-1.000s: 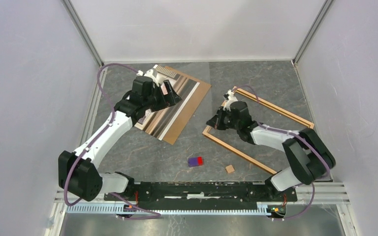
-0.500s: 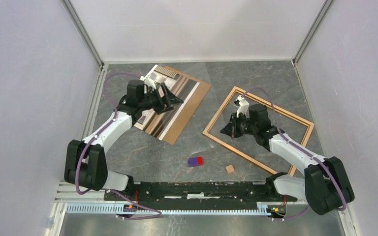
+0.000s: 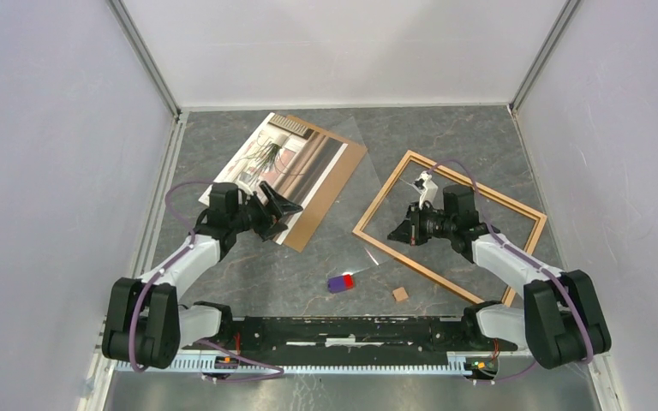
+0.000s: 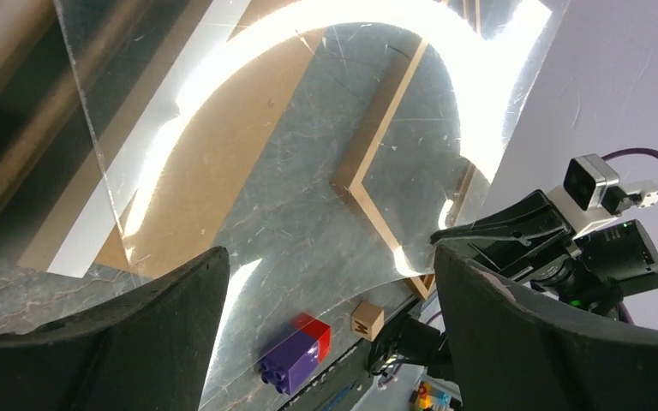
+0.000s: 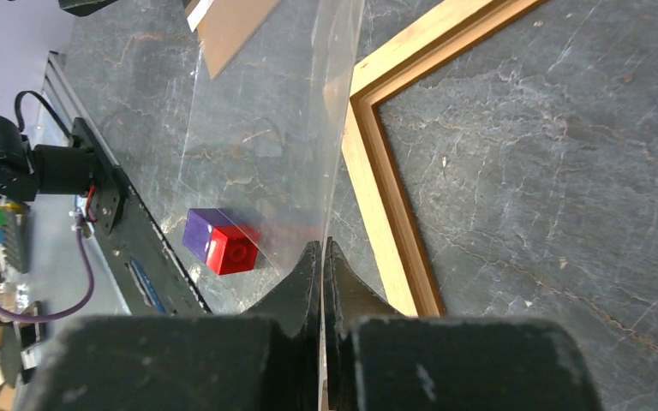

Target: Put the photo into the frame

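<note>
The photo (image 3: 276, 163) lies at the back left on a brown backing board (image 3: 330, 184); its window and plant show. The frame (image 3: 382, 192) of light wood lies flat at the right, and also shows in the right wrist view (image 5: 385, 214). My right gripper (image 3: 398, 233) is shut on the edge of a clear sheet (image 5: 274, 128), held up on edge over the frame's left corner; the grip shows in the right wrist view (image 5: 321, 248). My left gripper (image 3: 281, 208) is open and empty, just above the board's near corner. In its wrist view (image 4: 330, 265) it looks through the sheet (image 4: 308, 128).
A purple and red brick (image 3: 339, 281) and a small wooden cube (image 3: 401, 294) lie near the front rail. The brick also shows in the left wrist view (image 4: 296, 351) and the right wrist view (image 5: 221, 242). Grey walls close in the left, back and right.
My left arm has drawn back toward the near side, uncovering the photo. My right gripper has moved from the frame's left edge to over its inside, with the clear sheet lifted.
</note>
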Tool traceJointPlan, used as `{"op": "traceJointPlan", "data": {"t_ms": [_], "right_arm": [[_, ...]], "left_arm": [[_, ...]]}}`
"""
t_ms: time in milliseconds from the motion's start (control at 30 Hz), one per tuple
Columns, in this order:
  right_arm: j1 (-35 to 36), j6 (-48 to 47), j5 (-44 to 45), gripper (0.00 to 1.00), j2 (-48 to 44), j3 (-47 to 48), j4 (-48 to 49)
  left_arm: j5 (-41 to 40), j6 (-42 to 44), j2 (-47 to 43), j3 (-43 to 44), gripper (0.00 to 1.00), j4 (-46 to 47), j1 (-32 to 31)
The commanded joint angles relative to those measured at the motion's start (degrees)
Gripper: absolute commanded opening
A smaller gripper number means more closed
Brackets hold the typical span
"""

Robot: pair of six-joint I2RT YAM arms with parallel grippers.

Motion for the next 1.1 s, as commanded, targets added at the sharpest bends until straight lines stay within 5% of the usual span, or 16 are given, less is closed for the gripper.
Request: {"op": "traceJointPlan", "data": {"t_ms": [0,333,500,1067], "right_arm": [[-1.57,2.14,-5.63,0.00,1.48,-1.38,6.17],[-2.86,20.82,-8.16,0.00,4.04,-1.27,19.52],[-2.92,22.90,-9.52,0.00,4.13,-0.58,20.30],[-3.13,39.05,-13.65,0.00,2.88,-1.08,31.69]], "left_arm": [[-3.39,-1.66,-1.56,-1.27,0.97,-1.84,0.30],[-4.47,-6.74,3.38,-2.86,0.99,-5.09,1.95],[-7.09,-8.42,1.80,-5.51,1.00,-4.67,3.30],[6.57,-10.91,7.11,-8.49,1.00,10.64,3.40]]}}
